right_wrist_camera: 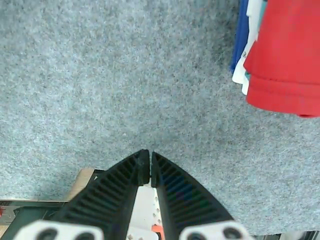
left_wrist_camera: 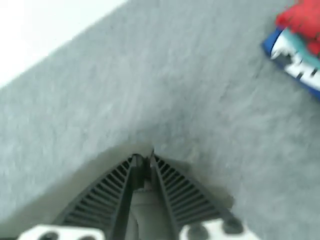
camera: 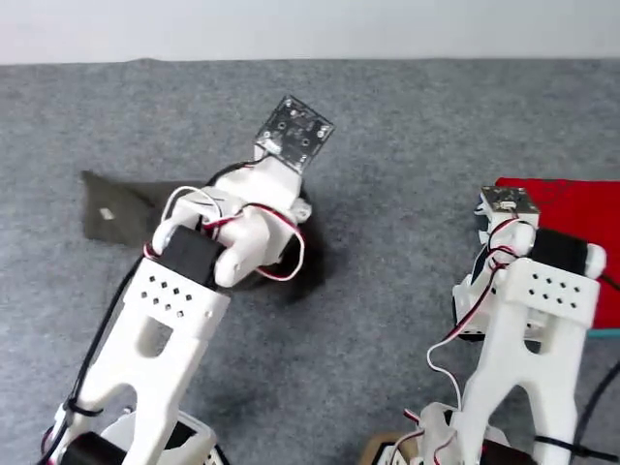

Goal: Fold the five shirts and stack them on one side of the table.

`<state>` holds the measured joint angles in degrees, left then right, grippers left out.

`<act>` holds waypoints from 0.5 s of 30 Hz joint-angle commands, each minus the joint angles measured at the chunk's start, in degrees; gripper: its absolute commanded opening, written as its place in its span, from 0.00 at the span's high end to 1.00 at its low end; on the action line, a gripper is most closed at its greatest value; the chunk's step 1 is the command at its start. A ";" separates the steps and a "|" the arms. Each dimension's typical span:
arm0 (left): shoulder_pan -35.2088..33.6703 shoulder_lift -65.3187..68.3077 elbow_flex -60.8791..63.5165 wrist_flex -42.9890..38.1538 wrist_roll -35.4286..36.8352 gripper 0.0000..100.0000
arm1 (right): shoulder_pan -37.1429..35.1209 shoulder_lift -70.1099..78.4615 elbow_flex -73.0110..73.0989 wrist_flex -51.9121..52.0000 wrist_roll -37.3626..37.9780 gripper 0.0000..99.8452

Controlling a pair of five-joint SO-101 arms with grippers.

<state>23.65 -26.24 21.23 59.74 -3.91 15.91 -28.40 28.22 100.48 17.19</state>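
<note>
Olive shirt [camera: 134, 221] sits pinched in the left fingers [left_wrist_camera: 107, 197], probably for folding. Right fingers [right_wrist_camera: 107, 197] stay-free, clenched empty, beside the red-topped stack [right_wrist_camera: 285, 50].

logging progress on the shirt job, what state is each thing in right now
left end effector: shut, pinching the dark shirt
right end effector: shut, empty
dark shirt: not stacked, lying under the left arm
red shirt: folded, lying on the blue shirt
blue shirt: stacked, edge showing under the red shirt
</note>
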 commanded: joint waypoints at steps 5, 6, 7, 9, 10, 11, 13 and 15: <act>-2.64 -2.55 0.66 -5.71 0.62 0.88 | -0.48 -1.98 -0.79 2.15 -0.18 0.99; -3.96 -2.55 0.84 -5.71 0.88 0.86 | -0.57 -1.98 -1.14 2.15 -0.18 0.99; -5.45 -2.55 0.75 -5.71 1.76 0.84 | -0.92 -1.89 -1.85 2.15 -0.18 0.99; -7.91 -2.55 0.75 -5.71 2.55 0.83 | -3.03 -1.89 -3.78 2.24 -0.18 0.99; -9.05 -2.55 0.75 -5.71 2.11 0.83 | -4.79 -1.89 -4.92 2.24 -0.18 0.99; -10.46 -2.81 0.75 -5.54 1.23 0.83 | -6.99 -1.80 -6.24 2.24 -0.18 0.99; -13.36 -3.08 0.48 -4.22 -0.18 0.83 | -11.91 -1.36 -8.53 2.33 -0.18 0.99; -17.85 -3.08 0.48 -3.08 -0.79 0.83 | -17.54 -1.27 -10.20 2.24 -0.18 0.99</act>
<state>10.99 -26.95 22.37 55.60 -3.47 5.27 -28.40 22.95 100.48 17.19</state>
